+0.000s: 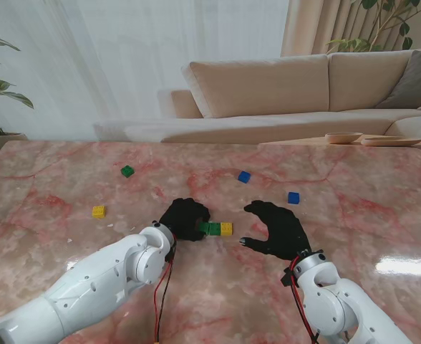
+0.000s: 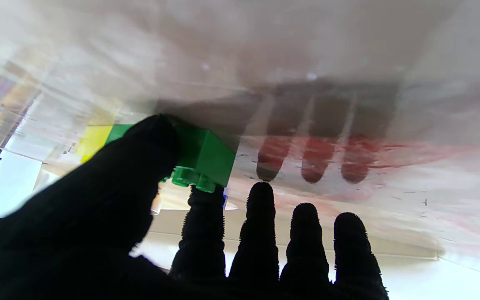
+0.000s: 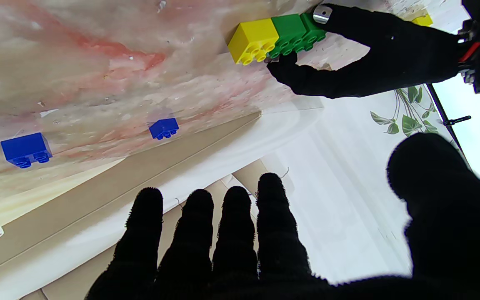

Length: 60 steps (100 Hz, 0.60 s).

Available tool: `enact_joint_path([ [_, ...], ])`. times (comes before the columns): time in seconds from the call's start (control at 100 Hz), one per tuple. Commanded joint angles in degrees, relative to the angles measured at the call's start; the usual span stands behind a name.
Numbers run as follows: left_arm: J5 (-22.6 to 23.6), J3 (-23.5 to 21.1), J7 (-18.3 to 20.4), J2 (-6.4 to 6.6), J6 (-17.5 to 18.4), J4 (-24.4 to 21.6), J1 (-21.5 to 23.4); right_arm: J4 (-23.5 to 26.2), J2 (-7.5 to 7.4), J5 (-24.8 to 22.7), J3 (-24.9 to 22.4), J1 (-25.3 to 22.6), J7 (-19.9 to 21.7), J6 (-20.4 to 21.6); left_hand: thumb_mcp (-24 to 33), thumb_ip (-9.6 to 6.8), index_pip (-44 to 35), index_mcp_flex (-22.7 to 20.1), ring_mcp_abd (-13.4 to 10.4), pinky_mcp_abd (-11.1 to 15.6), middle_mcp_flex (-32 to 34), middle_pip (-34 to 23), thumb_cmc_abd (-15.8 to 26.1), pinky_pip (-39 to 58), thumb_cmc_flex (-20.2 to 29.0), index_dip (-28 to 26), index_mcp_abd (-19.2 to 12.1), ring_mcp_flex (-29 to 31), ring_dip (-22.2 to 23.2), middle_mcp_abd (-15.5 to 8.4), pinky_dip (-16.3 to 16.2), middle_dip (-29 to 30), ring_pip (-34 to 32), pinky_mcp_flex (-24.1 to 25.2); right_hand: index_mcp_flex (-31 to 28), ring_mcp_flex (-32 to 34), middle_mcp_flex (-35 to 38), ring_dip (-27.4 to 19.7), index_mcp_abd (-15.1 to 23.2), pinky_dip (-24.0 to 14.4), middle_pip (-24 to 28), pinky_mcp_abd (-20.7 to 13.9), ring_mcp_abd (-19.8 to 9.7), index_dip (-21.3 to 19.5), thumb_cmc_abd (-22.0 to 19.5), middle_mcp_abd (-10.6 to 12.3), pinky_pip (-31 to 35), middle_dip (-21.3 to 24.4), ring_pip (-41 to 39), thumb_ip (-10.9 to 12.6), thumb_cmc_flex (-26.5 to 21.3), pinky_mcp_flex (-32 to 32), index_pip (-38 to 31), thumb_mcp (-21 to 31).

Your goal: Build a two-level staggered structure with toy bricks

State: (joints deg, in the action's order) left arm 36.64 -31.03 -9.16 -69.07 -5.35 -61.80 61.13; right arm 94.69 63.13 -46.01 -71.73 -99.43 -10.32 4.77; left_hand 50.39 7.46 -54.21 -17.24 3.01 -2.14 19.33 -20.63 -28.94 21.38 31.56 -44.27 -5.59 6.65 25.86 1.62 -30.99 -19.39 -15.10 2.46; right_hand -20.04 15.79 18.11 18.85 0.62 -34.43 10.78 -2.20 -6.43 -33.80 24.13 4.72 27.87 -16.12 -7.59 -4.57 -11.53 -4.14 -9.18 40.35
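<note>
On the table, near the middle, two green bricks lie end to end with a yellow brick (image 1: pixel 226 228). My left hand (image 1: pixel 185 218) is shut on the left green brick (image 2: pixel 202 156), thumb on one side and forefinger on the other; the other fingers are stretched out. The right wrist view shows the yellow brick (image 3: pixel 254 39), the two green bricks (image 3: pixel 294 33) and the left hand (image 3: pixel 369 50) at the green end. My right hand (image 1: pixel 278 229) hovers just right of the row, open and holding nothing.
Loose bricks lie around: two blue bricks (image 1: pixel 244 176) (image 1: pixel 293 198) farther from me on the right, a green brick (image 1: pixel 127 170) and a yellow brick (image 1: pixel 98 211) on the left. A sofa (image 1: pixel 303 86) stands beyond the table's far edge.
</note>
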Motion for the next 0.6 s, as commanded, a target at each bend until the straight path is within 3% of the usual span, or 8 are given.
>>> enact_joint_path([
  [0.0,0.0,0.3,-0.1,-0.15,0.2,0.4,0.0,-0.1,0.08,0.2,0.0,-0.4,0.8,-0.3,2.2,-0.95,-1.6,-0.2,1.4,0.2,-2.3,1.2,-0.9,-1.9,-2.3,-1.4,0.0,-1.2,0.3,0.0,-0.9,-0.6,1.0,0.8,0.8,-1.3,-1.5,-0.3,0.7,0.1,0.3,0.0,0.3,0.8,-0.5,-0.7,0.2,0.1,-0.1,0.8,-0.5,0.5,0.6,1.2],
  [0.59,-0.4,0.8,0.0,-0.36,0.2,0.8,-0.3,-0.4,0.11,0.4,0.1,-0.3,0.6,0.0,0.6,-0.7,-1.7,-0.5,1.4,0.3,-2.2,1.4,-0.4,-2.8,-3.7,-3.6,0.5,-1.2,0.3,0.2,-1.3,-0.6,1.2,1.0,0.8,-1.5,-1.7,-0.4,0.9,0.1,0.3,0.2,0.3,0.8,-0.5,-0.7,0.4,0.2,-0.1,0.8,-0.4,0.3,0.6,1.2],
])
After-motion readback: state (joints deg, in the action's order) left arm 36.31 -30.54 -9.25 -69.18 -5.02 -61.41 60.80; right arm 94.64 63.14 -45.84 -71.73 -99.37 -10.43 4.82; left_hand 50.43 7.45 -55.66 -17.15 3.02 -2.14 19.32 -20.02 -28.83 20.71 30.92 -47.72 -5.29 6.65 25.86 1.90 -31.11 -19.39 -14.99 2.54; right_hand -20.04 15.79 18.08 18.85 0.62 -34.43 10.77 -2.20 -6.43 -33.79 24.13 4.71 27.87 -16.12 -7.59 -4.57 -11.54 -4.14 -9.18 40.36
